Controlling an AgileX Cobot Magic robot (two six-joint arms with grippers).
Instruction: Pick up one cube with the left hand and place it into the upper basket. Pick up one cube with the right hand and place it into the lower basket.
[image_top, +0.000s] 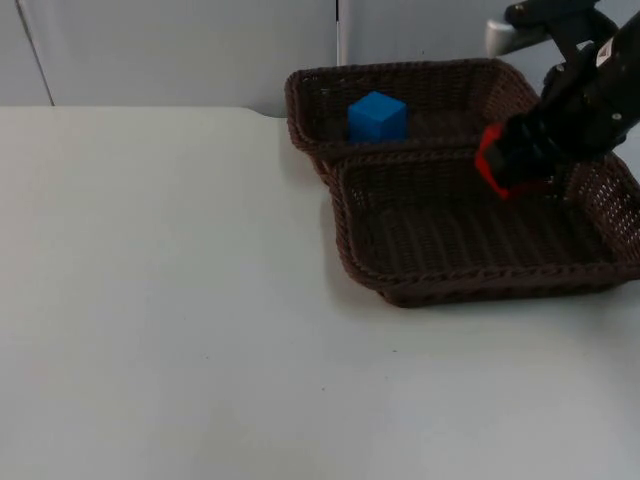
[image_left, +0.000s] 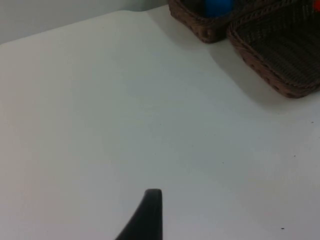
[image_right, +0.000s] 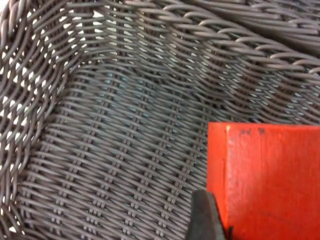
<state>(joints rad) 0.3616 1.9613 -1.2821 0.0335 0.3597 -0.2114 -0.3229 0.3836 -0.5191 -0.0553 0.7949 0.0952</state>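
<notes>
Count: two baskets, two cubes, two arms.

Upper basket (image_top: 440, 85): dark brown wicker, rectangular, shallow, with a braided rim. It sits at the far side of the white tabletop (image_top: 160, 300), against the grey partition wall (image_top: 180, 50). One blue cube (image_top: 377, 117) rests on its floor near the left end, solid colour, sharp-edged, smooth-faced.

Lower basket (image_top: 480, 270): same weave, colour and shape, placed just in front of the upper one, their rims touching along the shared side. The right wrist view shows its floor as tight parallel strands with light showing through gaps in the wall.

Red cube (image_top: 497, 165): one, smooth, matte, held by the right pincer (image_top: 510, 160) above the rear part of the lower basket's floor, near its far rim. The right pincer is closed on this cube; a black fingertip (image_right: 205, 217) presses against the cube's red face (image_right: 270, 180).

Left pincer (image_left: 147, 220): waiting above bare tabletop, well apart from both baskets; one black fingertip is seen, and the pincer is partly open.
</notes>
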